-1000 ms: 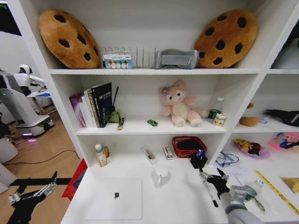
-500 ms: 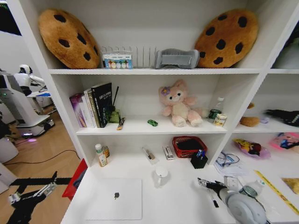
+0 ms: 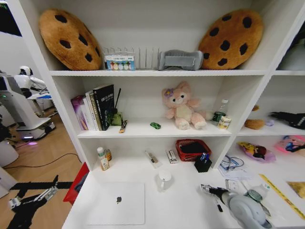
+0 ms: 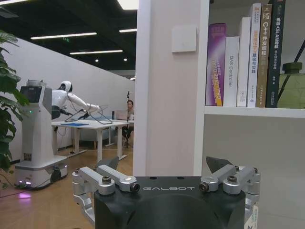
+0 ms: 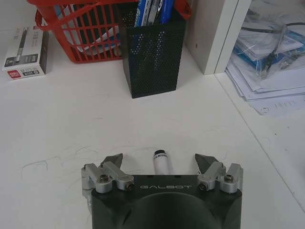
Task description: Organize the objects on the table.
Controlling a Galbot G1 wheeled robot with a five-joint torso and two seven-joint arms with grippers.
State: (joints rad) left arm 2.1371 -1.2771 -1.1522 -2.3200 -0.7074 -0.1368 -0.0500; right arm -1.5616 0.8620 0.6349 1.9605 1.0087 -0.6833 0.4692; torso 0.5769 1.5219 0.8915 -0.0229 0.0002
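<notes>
The right pincer point(image 5: 161, 161) is hovering low over the smooth white tabletop point(image 5: 71, 124), at the robot's right side in the head view point(image 3: 209, 189). Its two dark-tipped fingers point(image 5: 113, 160) are standing wide apart and are gripping nothing. Between them, a black marker with a white barrel and a silver band point(image 5: 161, 162) is lying flat on the tabletop, its dark tip pointing away from the wrist; in the head view it is lying just beside the pincer point(image 3: 218, 206). Neither finger is touching it.

Beyond the marker, a black perforated metal pen holder point(image 5: 151, 55) is standing upright with blue pens point(image 5: 153, 10) sticking out of it. A red wire basket point(image 5: 81, 36) is sitting just beside it, and a small white boxed pen pack point(image 5: 26, 46) is lying near the basket.

A thin silver laptop with a dark logo point(image 3: 117, 203) is lying closed and flat on the tabletop's left part, well apart from the marker. A tiny green toy car point(image 3: 155, 125) is sitting on the white shelf point(image 3: 143, 131) above, near a pink plush toy point(image 3: 182, 108).

The left pincer point(image 4: 167, 167) is hanging off the tabletop's left edge point(image 3: 28, 199), fingers spread and holding nothing.
</notes>
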